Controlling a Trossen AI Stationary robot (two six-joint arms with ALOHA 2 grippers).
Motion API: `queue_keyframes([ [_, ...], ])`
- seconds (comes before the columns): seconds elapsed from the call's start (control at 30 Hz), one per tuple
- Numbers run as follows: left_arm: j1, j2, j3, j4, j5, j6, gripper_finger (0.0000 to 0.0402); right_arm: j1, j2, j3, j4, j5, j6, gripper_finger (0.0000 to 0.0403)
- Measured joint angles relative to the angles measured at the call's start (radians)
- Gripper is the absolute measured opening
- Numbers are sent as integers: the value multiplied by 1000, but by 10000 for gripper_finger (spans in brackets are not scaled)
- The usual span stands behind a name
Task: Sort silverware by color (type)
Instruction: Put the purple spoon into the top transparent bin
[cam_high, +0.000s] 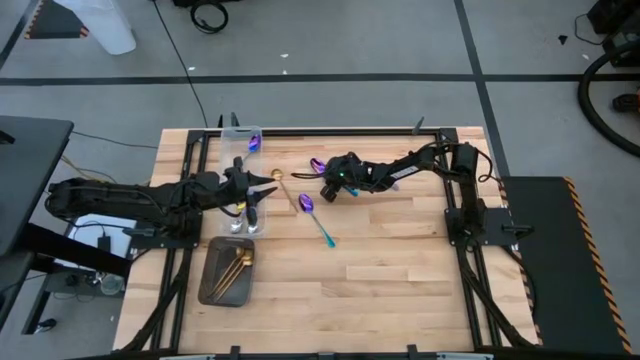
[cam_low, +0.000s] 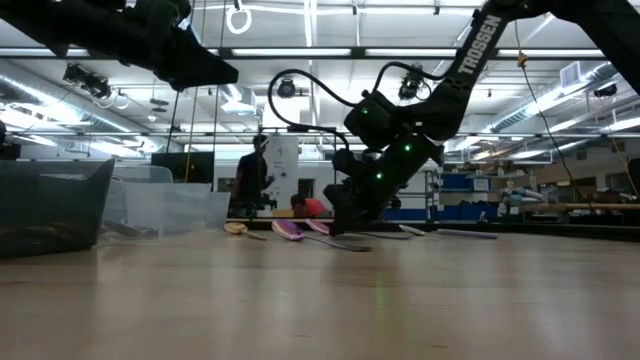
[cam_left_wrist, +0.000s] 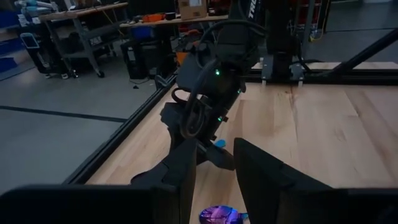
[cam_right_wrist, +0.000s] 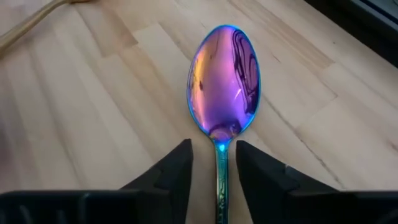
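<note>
Right gripper (cam_right_wrist: 213, 167) low over the wooden table (cam_high: 400, 270), fingers apart astride the teal-blue neck of an iridescent purple metal spoon (cam_right_wrist: 224, 81) lying flat (bowl up). Left gripper (cam_high: 268, 186) hovers by the clear plastic bin (cam_high: 243, 140), jaws parted.

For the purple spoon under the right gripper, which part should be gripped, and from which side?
Grip the purple spoon on its slim handle just behind the bowl, coming down at a slant from above. It lies flat on the table, so only the handle's narrow edges fit between the fingers; the bowl is too wide. The right gripper already straddles that neck, jaws either side.
</note>
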Motion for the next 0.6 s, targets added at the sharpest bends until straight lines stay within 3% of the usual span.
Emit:
queue_keyframes([
  [0.3, 0, 0, 0, -55, 0, -34, 117, 1, -4, -1, -20, -8, 19, 16],
  [0.6, 0, 0, 0, -58, 1, -88, 117, 17, -69, -10, -51, 26, -25, 20],
])
